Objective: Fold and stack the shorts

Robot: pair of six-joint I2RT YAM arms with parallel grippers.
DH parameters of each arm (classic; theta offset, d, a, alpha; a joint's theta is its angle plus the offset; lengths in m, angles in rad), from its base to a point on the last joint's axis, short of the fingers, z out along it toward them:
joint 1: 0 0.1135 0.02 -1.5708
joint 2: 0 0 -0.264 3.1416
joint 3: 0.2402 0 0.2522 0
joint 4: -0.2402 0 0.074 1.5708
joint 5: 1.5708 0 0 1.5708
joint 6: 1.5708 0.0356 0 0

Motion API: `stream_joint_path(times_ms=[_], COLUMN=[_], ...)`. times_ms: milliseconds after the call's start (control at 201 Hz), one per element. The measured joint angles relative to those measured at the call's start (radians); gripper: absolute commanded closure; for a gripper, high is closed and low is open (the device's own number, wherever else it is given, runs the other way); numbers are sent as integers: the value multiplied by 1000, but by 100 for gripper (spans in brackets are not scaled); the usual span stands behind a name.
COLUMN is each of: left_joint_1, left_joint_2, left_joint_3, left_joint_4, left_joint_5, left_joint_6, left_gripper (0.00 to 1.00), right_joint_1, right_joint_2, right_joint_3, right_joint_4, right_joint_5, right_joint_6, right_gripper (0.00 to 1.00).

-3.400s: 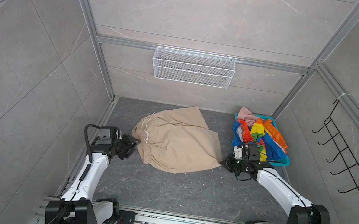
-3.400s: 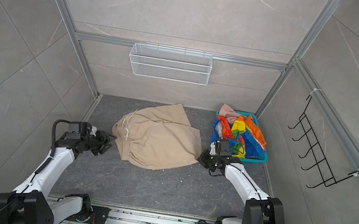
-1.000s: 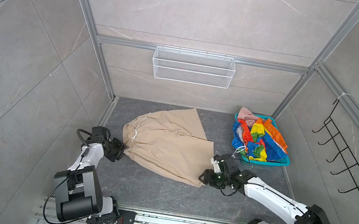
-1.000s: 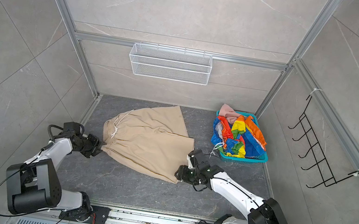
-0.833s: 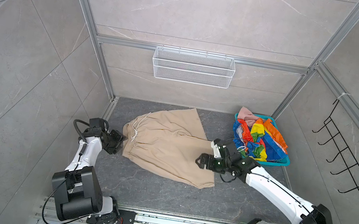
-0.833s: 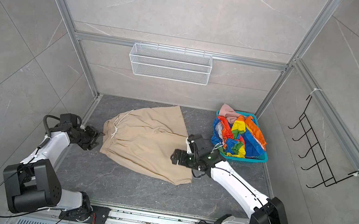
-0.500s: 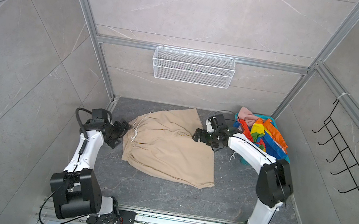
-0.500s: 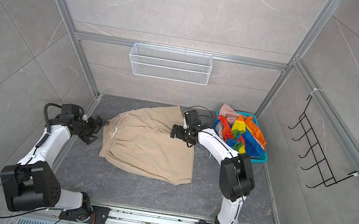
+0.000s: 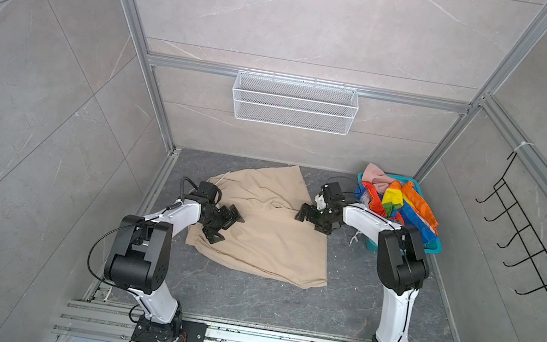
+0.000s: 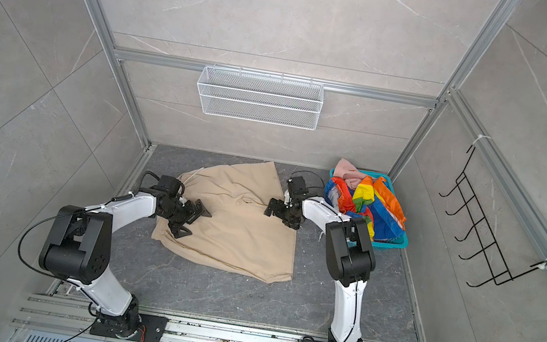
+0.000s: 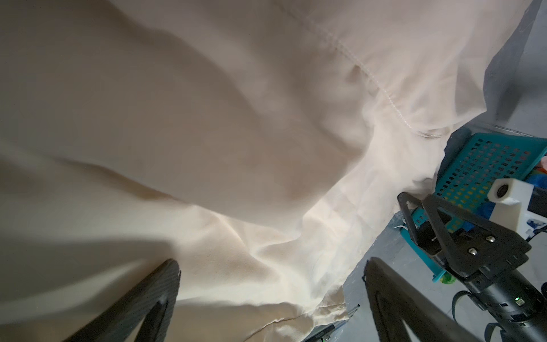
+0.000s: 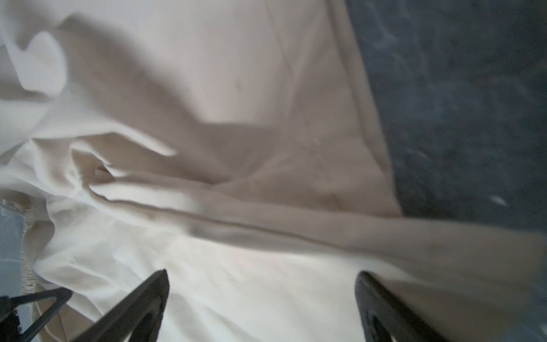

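Both top views: beige shorts (image 9: 266, 230) spread out, wrinkled, on grey floor (image 9: 244, 297). Left gripper (image 9: 224, 227) over their left edge, jaws wide apart, holding nothing. Right gripper (image 9: 310, 222) over their right edge, jaws wide apart, empty. Rainbow shorts (image 9: 403, 207) and pink shorts (image 9: 375, 175) heaped in teal basket (image 9: 434, 246), just right of beige pair

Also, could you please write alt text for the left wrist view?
Rumpled beige shorts fill most of the frame, seen close up past the two dark fingers of the open left tool. Beyond the cloth, the open right tool shows in front of a teal basket on grey floor.
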Motion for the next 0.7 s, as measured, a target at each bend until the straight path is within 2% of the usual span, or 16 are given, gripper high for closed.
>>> stream_joint_path(times_ms=[264,389,503,548,613,702], left_joint_1=[-117,-140,-118,-83,-18,92], left_joint_2=[28,-31,-79,-75,-45,41], left_joint_3=[-39,-8,176,286,426,581], left_joint_4=[68,-22,-163,-203,-253,-291], left_joint_5=[-18,-79,-211,-251,-274,-251], left_joint_6=[-18,32,127,156,167,146], left_gripper=[1,1,1,0,1,2], right_joint_1=[-44,-41,-41,-41,-41,-40], right_joint_2=[-270,-373,-409,-412,-410,-393], right_joint_3=[-372,-477,-471,-445,-393,-307], right_joint_4=[78,48,-8,-29,-42,-45], right_joint_5=[2,19,37,41,43,43], right_joint_6=[11,14,14,14,14,14], right_gripper=[1,1,1,1,1,1])
